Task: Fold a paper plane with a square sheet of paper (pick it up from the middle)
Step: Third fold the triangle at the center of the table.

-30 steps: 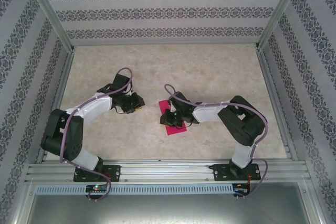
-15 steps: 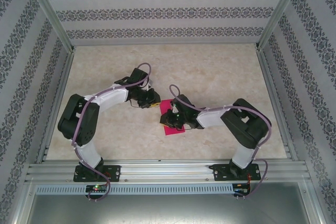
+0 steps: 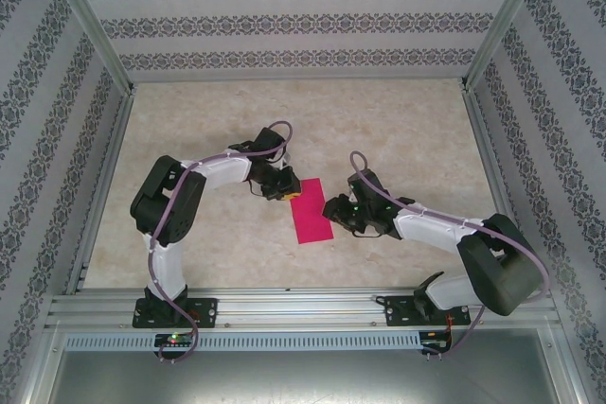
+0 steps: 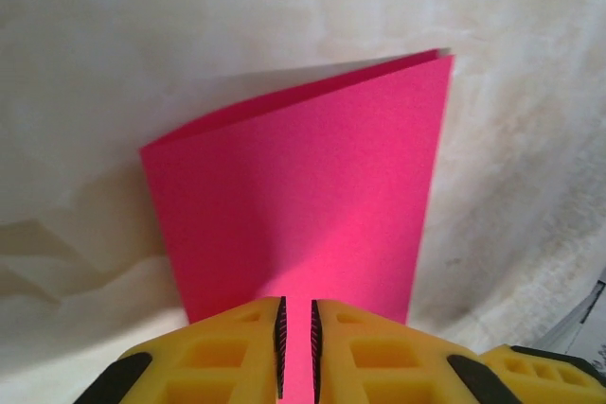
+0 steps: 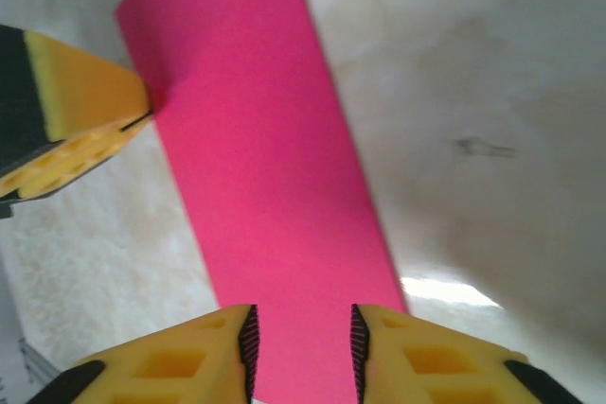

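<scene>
Square sheet of paper (image 3: 311, 211), folded in half into a narrow magenta rectangle, flat on the marbled table (image 3: 398, 120) near its middle, long side running near to far. At its far left edge, the left gripper (image 3: 287, 188), yellow fingers (image 4: 237, 347) nearly together with the paper beneath them. Just right of the sheet, the right gripper (image 3: 336, 208), jaws apart, over the paper's right edge without clasping it.

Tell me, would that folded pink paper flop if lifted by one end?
Probably floppy: the thin, folded magenta-pink paper sheet shows its layers gaping at one edge. Likely very light, so it could slide on the pale table.
</scene>
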You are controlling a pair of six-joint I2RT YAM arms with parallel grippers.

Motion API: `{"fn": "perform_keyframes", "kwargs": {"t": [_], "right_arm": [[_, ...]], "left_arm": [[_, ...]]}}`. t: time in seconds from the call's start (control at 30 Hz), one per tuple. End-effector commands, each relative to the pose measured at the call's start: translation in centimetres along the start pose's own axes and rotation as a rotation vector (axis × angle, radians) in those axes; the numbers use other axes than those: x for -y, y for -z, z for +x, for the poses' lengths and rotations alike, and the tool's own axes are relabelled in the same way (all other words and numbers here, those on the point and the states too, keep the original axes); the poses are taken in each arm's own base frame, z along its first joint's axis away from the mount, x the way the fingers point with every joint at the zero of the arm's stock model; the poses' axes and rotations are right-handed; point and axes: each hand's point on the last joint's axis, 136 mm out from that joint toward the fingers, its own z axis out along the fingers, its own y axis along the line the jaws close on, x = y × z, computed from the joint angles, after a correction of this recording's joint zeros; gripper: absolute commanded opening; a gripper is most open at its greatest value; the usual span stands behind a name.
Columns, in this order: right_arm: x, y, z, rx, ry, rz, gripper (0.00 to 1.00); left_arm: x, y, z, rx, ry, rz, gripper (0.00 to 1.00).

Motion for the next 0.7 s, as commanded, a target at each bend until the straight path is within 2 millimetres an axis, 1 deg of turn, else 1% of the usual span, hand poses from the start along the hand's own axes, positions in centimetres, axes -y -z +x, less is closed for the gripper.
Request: {"fn": "perform_keyframes", "kwargs": {"t": [0.0,0.37,0.67], "right_arm": [[1.8,0.4,0.5,-0.021,0.026,0.075,0.38],[1.4,-1.3,1.2,-0.082,0.013,0.037,0.41],[0.6,-2.3,1.3,-0.106,-0.012,-0.020,0.41]], "left_arm": [[-0.2,-0.1,-0.3,0.005,-0.040,-0.049,0.18],[-2.4,-1.6,0.0,-0.028,-0.031,-0.109,0.18],[-2.6,-1.7,0.3,-0.036,-0.037,-0.110,0.18]]}}
